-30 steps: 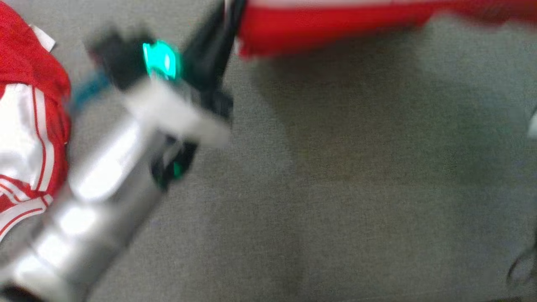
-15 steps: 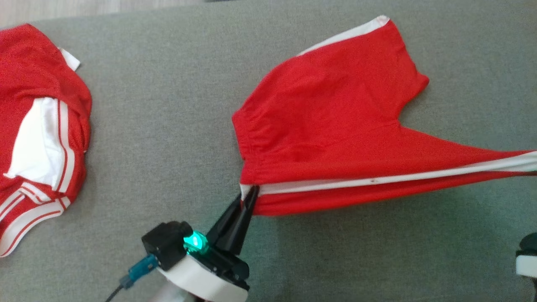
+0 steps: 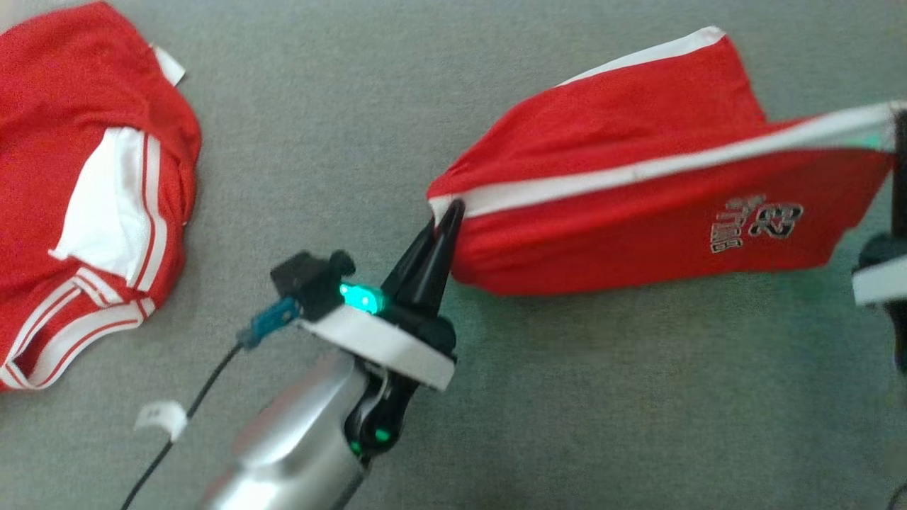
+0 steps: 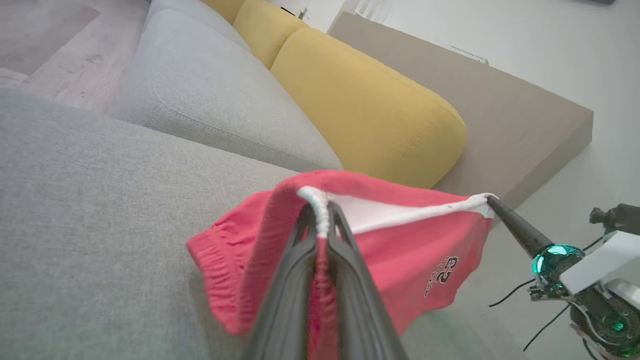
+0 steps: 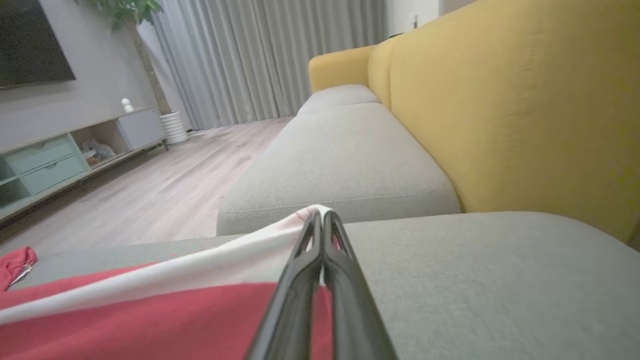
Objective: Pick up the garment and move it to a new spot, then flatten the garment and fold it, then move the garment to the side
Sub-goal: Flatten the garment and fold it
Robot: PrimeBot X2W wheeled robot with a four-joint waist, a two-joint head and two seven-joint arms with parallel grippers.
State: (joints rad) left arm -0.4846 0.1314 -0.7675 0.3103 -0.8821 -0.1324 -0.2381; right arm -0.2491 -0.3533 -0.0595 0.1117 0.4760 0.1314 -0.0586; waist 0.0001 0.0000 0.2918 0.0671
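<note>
Red shorts [image 3: 638,219] with a white side stripe and a dark printed logo hang stretched between my two grippers above the grey sofa seat [image 3: 567,397]. My left gripper [image 3: 448,212] is shut on the waistband end of the stripe; in the left wrist view its fingertips [image 4: 320,212] pinch the white edge of the shorts [image 4: 400,245]. At the head view's right edge, my right gripper [image 3: 898,120] is shut on the stripe's other end. The right wrist view shows that gripper [image 5: 322,217] clamped on the white band of the shorts [image 5: 150,320]. The far leg trails on the seat.
A second red and white garment [image 3: 85,177] lies bunched at the seat's left. Yellow back cushions [image 4: 360,105] run along the sofa's far side. A dark cable [image 3: 177,432] with a white tag hangs from my left arm. Wooden floor [image 5: 165,175] lies beyond the seat's edge.
The head camera has shifted. Both grippers have lowered the striped edge, and the shorts' near side hangs showing its printed logo; the right gripper has come into view at the right edge.
</note>
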